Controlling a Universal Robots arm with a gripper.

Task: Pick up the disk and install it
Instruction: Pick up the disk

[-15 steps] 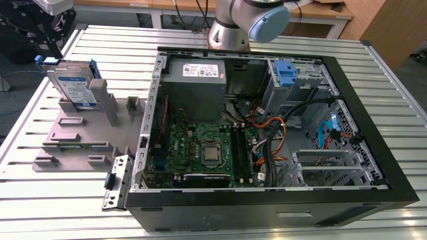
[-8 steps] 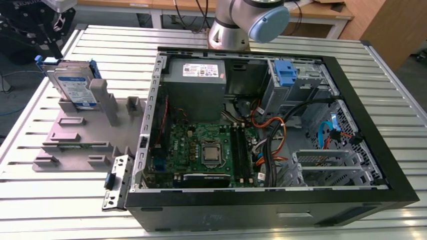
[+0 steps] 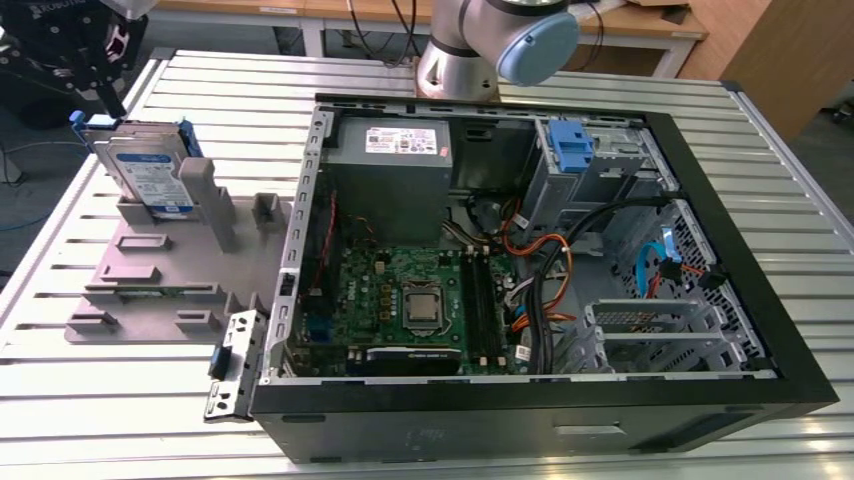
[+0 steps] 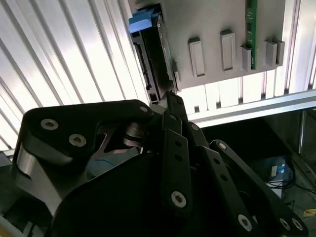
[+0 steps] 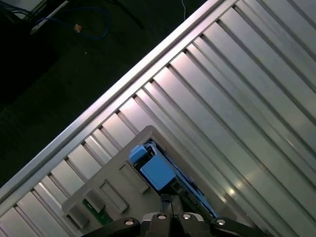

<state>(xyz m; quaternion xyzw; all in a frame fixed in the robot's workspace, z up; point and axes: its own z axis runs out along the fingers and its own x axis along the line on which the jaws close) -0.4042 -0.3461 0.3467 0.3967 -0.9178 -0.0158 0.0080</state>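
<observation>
The disk (image 3: 144,172) is standing on edge in a slot at the far corner of the grey stand (image 3: 160,270). The gripper (image 3: 115,100) is hanging just above that corner of the stand, right at the disk's upper edge. I cannot tell whether the pincer is apart, together or clamped on the disk, because its tip is meeting the disk's edge end-on. The disk is sitting in the stand's slot, so I am judging the pick-up as not yet finished.

To do this step well, the grip is probably needing to sit square across the disk's thin edge and near the middle of it. It should be biting the metal body rather than the blue rail (image 5: 155,170). The lift should be running straight up out of the stand, so the disk is not scraping the slot walls or tipping.

The exterior view is showing the open computer case (image 3: 747,390) beside the stand, well apart from the disk. The second wrist view is giving the disk's narrow side (image 4: 150,64) against the stand, with the gripper (image 4: 171,98) at its end. The first wrist view is looking past the stand's corner to the table (image 5: 237,98).
</observation>
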